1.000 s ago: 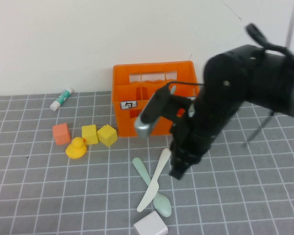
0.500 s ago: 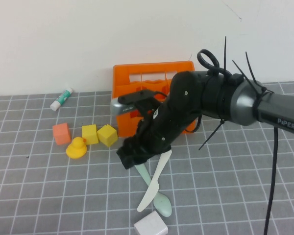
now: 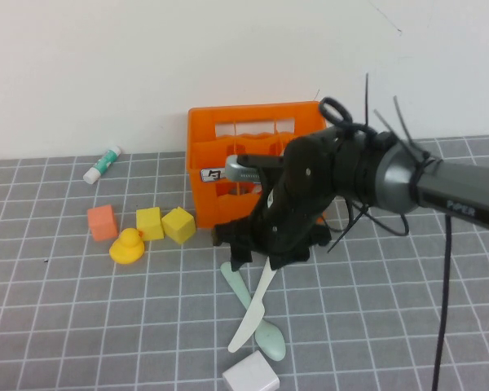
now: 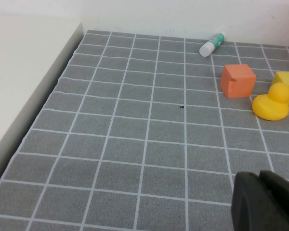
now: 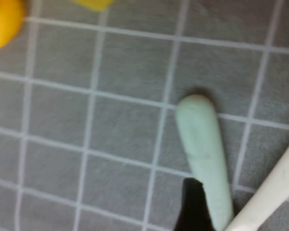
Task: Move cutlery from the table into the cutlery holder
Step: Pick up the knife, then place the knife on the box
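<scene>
The orange cutlery holder (image 3: 257, 163) stands at the back of the grey table (image 3: 65, 326). In front of it a mint-green spoon (image 3: 257, 314) and a cream knife (image 3: 257, 314) lie crossed. My right gripper (image 3: 270, 248) hangs low over their upper ends, jaws spread wide and empty. In the right wrist view one black fingertip (image 5: 193, 207) sits beside the spoon handle (image 5: 202, 144), with the knife (image 5: 274, 192) next to it. My left gripper (image 4: 259, 177) is shut, empty, above bare table at the left, outside the high view.
A white-green tube (image 3: 103, 164) lies at the back left. An orange cube (image 3: 102, 221), two yellow cubes (image 3: 149, 222) and a yellow duck (image 3: 127, 246) sit left of the holder. A white block (image 3: 250, 376) lies at the front edge by the spoon bowl.
The right arm swung left from beside the knife and settled over the upper ends of the spoon and knife. Its jaws went from shut to spread wide. The cutlery did not move.
</scene>
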Tool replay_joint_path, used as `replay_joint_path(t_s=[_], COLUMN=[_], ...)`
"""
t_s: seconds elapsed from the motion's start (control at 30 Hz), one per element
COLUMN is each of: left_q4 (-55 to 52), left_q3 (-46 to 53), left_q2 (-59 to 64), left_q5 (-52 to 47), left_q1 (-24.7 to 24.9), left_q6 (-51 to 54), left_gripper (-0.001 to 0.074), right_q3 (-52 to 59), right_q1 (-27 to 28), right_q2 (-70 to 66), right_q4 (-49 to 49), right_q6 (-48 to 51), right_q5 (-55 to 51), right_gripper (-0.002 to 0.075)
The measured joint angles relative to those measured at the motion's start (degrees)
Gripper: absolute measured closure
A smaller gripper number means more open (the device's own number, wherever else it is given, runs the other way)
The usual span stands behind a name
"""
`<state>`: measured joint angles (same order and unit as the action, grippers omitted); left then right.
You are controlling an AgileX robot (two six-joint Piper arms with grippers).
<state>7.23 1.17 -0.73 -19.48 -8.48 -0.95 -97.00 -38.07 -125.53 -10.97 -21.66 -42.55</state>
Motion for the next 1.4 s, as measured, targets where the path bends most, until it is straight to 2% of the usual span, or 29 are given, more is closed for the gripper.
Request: replay_joint_path(t_s=[0.3,0.63,0.7,0.77,0.9,0.97,1.27,1.4], left_q4=[0.0,0.0,0.0,0.0,0.0,0.0,0.0,0.0], left_q3=[0.0,0.0,0.0,0.0,0.0,0.0,0.0,0.0], left_q2=[0.0,0.0,0.0,0.0,0.0,0.0,0.0,0.0], left_q5=[0.0,0.0,0.0,0.0,0.0,0.0,0.0,0.0], left_q1=[0.0,0.0,0.0,0.0,0.0,0.0,0.0,0.0], left_q6=[0.0,0.0,0.0,0.0,0.0,0.0,0.1,0.1], left_gripper=[0.0738,0.0738,0.0738,0.0738,0.0738,0.0738,0.0738,0.0738], right_q3=[-0.1,-0.7,-0.7,-0.7,-0.7,-0.7,0.6,9.6], right_q1=[-0.4,-0.5,-0.6,-0.6,-0.9,-1.3,-3.0,-4.7], right_q2=[-2.7,-4.9,-4.9,-4.9,-4.9,-4.7,2.7,11.1], right_q4=[8.9,9.9,10.3,11.0,10.7,11.0,11.5,10.0], right_q6=[-10.9,-12.0,-10.9,-8.8,-1.4,3.7,20.2,22.8], right_q5=[-1.3,-2.1,-2.4,-2.9,-3.5,-5.0,-9.5,-1.5], right_gripper=[0.0261,0.0266,0.03,0.037,0.0601,0.0666,0.0666,0.0666])
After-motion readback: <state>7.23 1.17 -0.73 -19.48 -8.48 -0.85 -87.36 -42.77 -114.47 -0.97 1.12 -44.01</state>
